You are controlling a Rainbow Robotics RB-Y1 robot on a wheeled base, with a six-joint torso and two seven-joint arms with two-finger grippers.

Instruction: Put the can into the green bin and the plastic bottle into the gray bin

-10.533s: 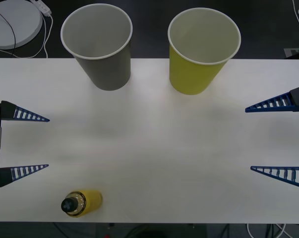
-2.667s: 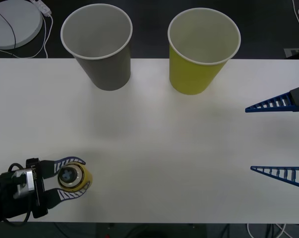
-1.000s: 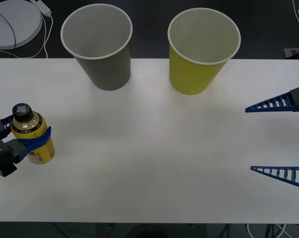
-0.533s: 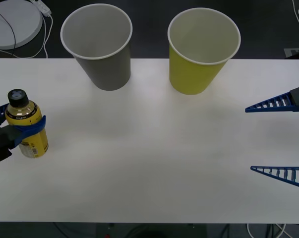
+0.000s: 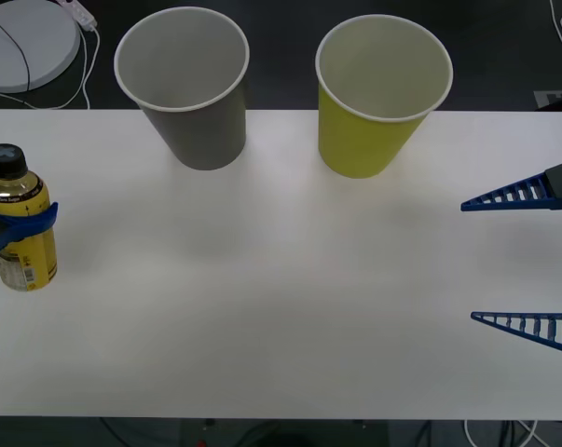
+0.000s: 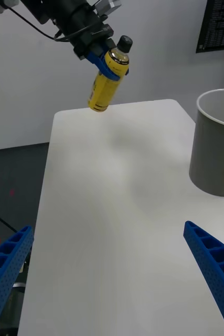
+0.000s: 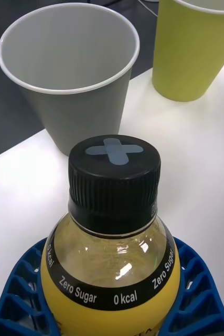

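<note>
The plastic bottle (image 5: 20, 233), yellow with a black cap (image 7: 114, 176), hangs in the air over the table's left edge, slightly tilted. My left gripper (image 5: 21, 226) is shut on its body, blue fingers (image 7: 17, 294) wrapped around the label; the right wrist view shows the bottle (image 6: 107, 79) clear of the tabletop. The gray bin (image 5: 183, 88) stands upright at the back left and the green bin (image 5: 383, 98) at the back right, both seen beyond the cap as gray bin (image 7: 70, 79) and green bin (image 7: 195, 47). My right gripper (image 5: 521, 261) waits open at the right edge. The can is out of view.
The white table (image 5: 281, 298) stretches bare between the bins and the front edge. A round white disc (image 5: 24, 42) with a cable lies off the table at the back left. A dark screen (image 6: 221, 23) hangs on the wall behind.
My left gripper picked the bottle up from the front left of the table and has carried it upward and further left and back. The right arm has not moved.
</note>
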